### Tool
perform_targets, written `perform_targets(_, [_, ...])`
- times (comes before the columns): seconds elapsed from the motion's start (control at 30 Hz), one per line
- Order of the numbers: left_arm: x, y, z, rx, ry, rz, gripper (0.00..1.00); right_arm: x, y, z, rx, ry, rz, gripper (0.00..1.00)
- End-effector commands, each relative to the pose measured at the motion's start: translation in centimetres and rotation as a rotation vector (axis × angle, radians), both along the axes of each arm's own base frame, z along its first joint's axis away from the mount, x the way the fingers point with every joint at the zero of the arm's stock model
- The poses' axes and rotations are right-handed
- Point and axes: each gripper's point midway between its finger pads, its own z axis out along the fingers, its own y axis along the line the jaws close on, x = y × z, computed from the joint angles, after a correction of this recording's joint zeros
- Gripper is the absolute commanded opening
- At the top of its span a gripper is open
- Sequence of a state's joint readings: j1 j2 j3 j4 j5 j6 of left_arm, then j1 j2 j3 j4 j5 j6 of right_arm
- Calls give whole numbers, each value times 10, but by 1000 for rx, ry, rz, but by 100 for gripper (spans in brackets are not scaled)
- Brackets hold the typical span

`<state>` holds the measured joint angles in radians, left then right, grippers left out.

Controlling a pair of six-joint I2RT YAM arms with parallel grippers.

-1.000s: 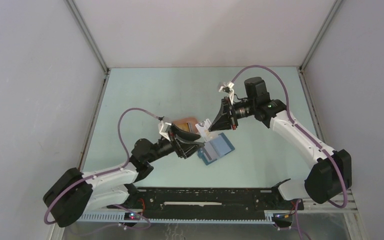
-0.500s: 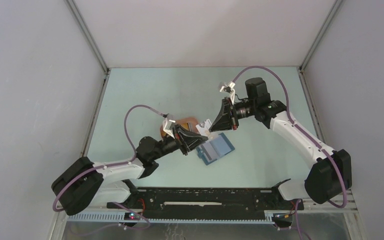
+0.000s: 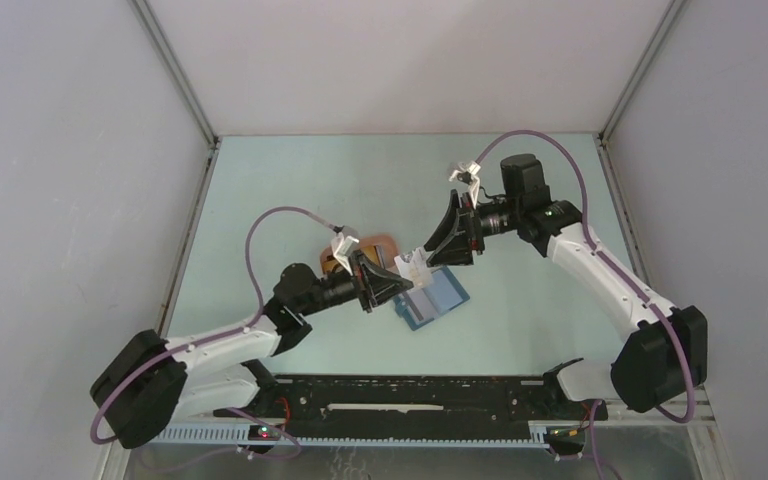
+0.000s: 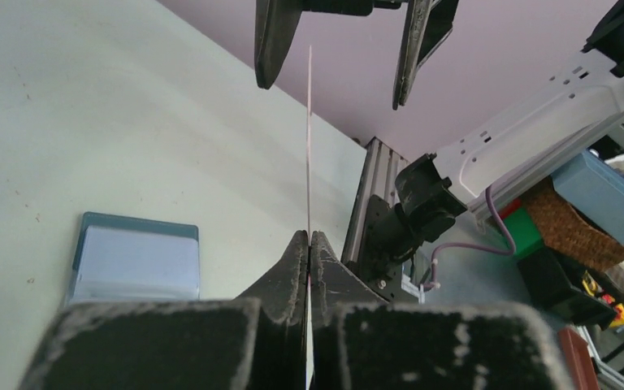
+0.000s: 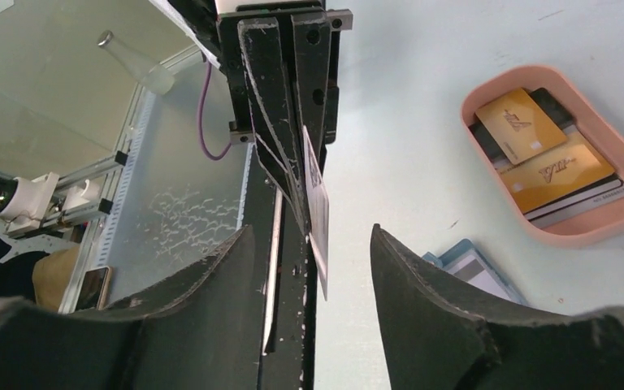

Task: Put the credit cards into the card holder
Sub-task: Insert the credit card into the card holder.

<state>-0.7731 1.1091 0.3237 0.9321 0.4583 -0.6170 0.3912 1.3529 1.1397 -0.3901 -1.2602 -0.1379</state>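
"What did the left gripper (image 4: 309, 240) have?"

"A whitish card (image 4: 309, 146), pinched tight by its near end, held edge-on above the table (image 3: 310, 190)."

"And the right gripper (image 5: 309, 237)?"

"Fingers spread wide, one on either side of the card's far end. It gripped nothing, as far as I could see."

"Where was the card holder (image 3: 435, 298)?"

"Unfolded flat on the table, just beneath the two grippers."

"So how far along was it?"

"Early, I judged. Two yellow-orange cards (image 5: 524, 123) and a black card (image 5: 546, 97) lay in the pink tray (image 5: 467, 114), just to the back left of the holder. I couldn't tell whether any slot was filled."
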Motion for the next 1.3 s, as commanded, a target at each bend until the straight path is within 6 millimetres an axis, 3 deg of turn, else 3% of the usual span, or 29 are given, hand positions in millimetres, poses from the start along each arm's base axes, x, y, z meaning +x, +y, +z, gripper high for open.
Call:
perform_targets(0.0, [-6, 1, 13, 84, -15, -73, 0, -5, -7, 12, 11, -78, 12, 65])
perform_targets(0.23, [-23, -2, 17, 143, -28, -203, 0, -3, -5, 5, -8, -40, 32, 68])
perform_targets(0.4, [-24, -6, 13, 168, -7, -241, 0, -8, -3, 6, 3, -41, 59, 62])
perform_targets(0.57, [-21, -8, 12, 187, -4, -241, 0, -9, 1, 2, -6, -37, 71, 43])
perform_targets(0.77, [-15, -6, 10, 192, 5, -214, 0, -9, 2, -3, -33, -38, 84, 4])
perform_targets(0.97, [-6, 2, 1, 190, 30, -144, 3, -2, -2, -6, -49, -38, 56, 0])
perform_targets(1.0, [-4, 3, -1, 193, 40, -126, 4, 1, -2, -9, -58, -31, 46, 0])
perform_targets(1.13, [13, 18, -19, 231, 70, 21, 35, 18, -4, -27, -117, 11, -16, 0])
perform_targets(1.27, [18, 32, -27, 209, 71, 126, 45, 43, -12, -53, -199, 75, -118, 0])
